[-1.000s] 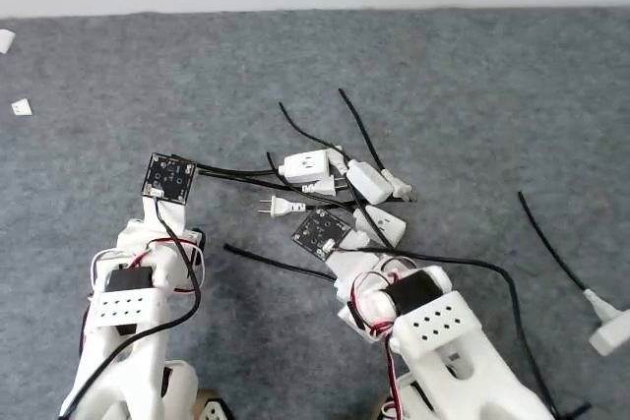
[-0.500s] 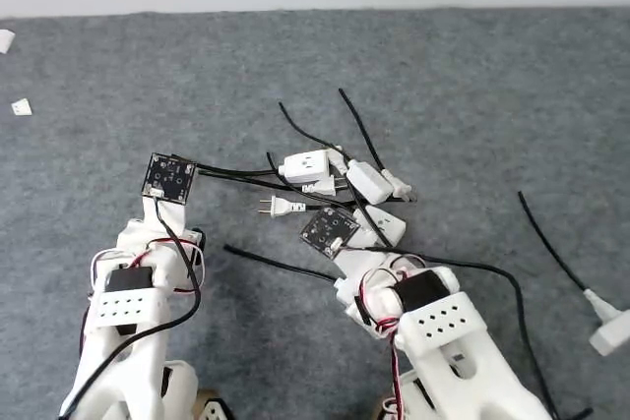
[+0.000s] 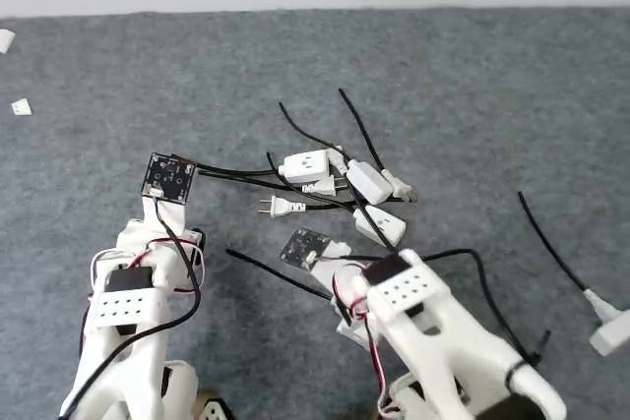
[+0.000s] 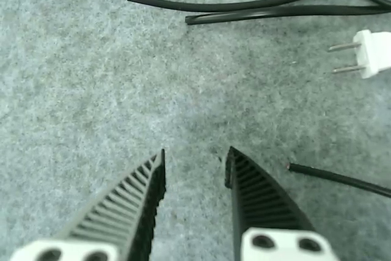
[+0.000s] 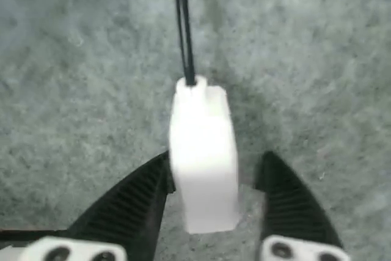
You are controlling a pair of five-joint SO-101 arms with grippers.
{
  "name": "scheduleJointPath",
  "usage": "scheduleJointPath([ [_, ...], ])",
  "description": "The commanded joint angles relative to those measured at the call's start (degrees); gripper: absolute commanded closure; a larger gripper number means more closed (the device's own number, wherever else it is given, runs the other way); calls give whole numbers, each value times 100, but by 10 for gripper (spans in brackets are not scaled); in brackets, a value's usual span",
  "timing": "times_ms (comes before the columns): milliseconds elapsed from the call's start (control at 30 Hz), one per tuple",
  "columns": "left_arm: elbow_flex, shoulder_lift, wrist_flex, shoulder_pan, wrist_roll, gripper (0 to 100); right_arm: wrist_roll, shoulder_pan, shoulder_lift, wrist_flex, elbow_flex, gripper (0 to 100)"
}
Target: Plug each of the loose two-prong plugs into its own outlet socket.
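The right claw (image 5: 215,160) stands open astride a white corded block (image 5: 203,145), one finger at its side and the other apart, so nothing is clamped. The left claw (image 4: 194,158) hangs open over grey carpet (image 4: 85,77). Beyond it lies a loose two-prong plug (image 4: 374,53), its prongs bare. Farther out, white outlet blocks (image 3: 303,164) cluster among black cords (image 3: 236,176). I judge the plugging barely begun, with this plug at least left to seat.

The high camera looks steeply down over the grey felt-covered table (image 3: 472,76) from behind both arms. Each wrist camera sits close above it, facing down past dark ribbed fingers (image 4: 131,212). The left wrist and high views share a white two-prong plug (image 4: 369,59).
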Motion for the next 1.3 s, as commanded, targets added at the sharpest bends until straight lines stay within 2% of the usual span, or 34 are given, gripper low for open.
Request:
scheduleJointPath([
  [0, -215, -18, -149, -35, -53, 848, -308, 163, 75, -295, -334, 970],
  [33, -215, -18, -149, -35, -53, 848, -404, 154, 66, -347, -334, 997],
  [400, -215, -18, -149, -35, -53, 848, -1187, 4, -1182, -637, -211, 980],
  [467, -215, -18, -149, -35, -53, 848, -1116, -154, -1147, -734, -35, 924],
  [600, -215, -18, -149, -35, -53, 848, -1081, -338, -919, -936, 202, 736],
  [667, -215, -18, -149, -35, -53, 848, -1081, -347, -901, -927, 202, 702],
  [967, -215, 0, -149, -35, -53, 848, -1099, -251, -1833, 233, -440, 848],
  [1167, -215, 0, -149, -35, -53, 848, -1125, 945, -2466, 75, -413, 925],
  [1267, -215, 0, -149, -35, -53, 848, -1134, 1156, -2369, -163, -273, 970],
])
